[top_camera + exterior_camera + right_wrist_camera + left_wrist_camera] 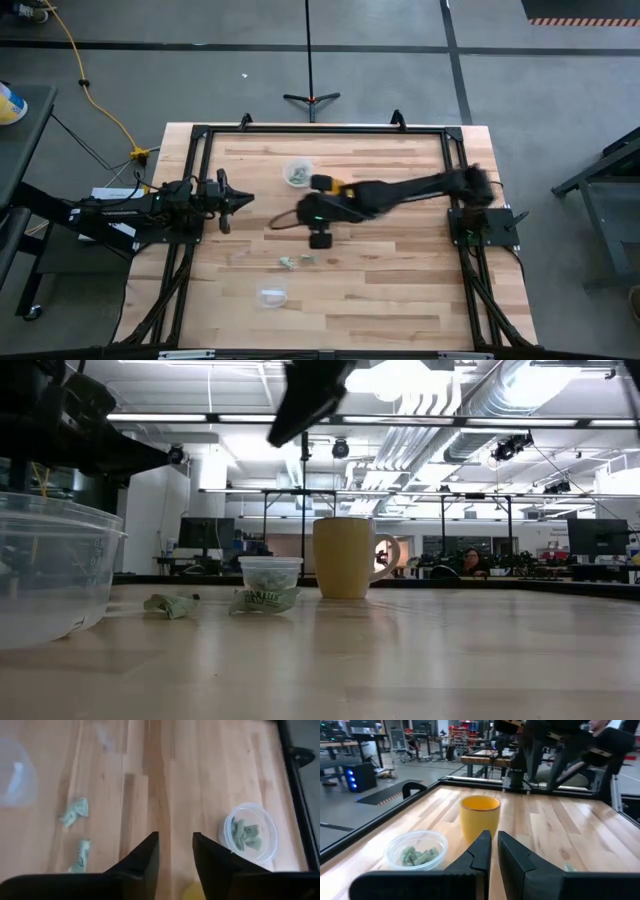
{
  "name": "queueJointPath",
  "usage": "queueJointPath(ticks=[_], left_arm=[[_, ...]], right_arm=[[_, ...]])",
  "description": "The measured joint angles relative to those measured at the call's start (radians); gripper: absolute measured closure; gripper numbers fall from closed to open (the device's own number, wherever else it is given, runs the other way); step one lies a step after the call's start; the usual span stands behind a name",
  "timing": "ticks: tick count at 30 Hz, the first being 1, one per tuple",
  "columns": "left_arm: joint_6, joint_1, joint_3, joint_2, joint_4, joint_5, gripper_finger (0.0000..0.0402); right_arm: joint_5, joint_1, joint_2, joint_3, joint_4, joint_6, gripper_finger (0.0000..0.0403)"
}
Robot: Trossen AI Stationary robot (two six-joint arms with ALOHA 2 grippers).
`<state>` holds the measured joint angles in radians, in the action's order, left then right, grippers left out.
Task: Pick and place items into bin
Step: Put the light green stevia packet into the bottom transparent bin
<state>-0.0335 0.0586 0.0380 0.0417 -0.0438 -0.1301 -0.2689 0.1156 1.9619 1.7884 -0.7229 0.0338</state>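
Right pincer, narrowly parted and empty, sees two items the left wrist view lacks.

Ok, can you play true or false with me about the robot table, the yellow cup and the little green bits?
1. The small clear bowl has green pieces inside. True.
2. The yellow cup is lying on its side. False: it stands upright on the table.
3. Two green pieces lie loose on the wood, outside any bowl. True.
4. The right gripper is holding a green piece. False: nothing shows between its fingers, which stand apart.
5. The left gripper is reaching into the small clear bowl. False: it waits at the table's left side, back from the bowl and cup.
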Motion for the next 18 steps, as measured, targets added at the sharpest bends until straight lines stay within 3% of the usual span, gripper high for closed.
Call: queueJointPath(ticks=[7,11,18], left_arm=[[-0.001,0.0,0.0,0.0,-0.003,0.029,0.0334],[-0.001,0.0,0.0,0.0,-0.003,0.03,0.0334],[-0.001,0.0,0.0,0.0,-0.003,0.03,0.0334]], right_arm=[[-0.063,0.043,-0.435,-0.673,0.495,-0.076,0.0323],[-0.165,0.056,-0.734,-0.95,0.654,-0.074,0.0329],[-0.157,0.064,-1.231,-1.362,0.906,-0.033,0.0329]])
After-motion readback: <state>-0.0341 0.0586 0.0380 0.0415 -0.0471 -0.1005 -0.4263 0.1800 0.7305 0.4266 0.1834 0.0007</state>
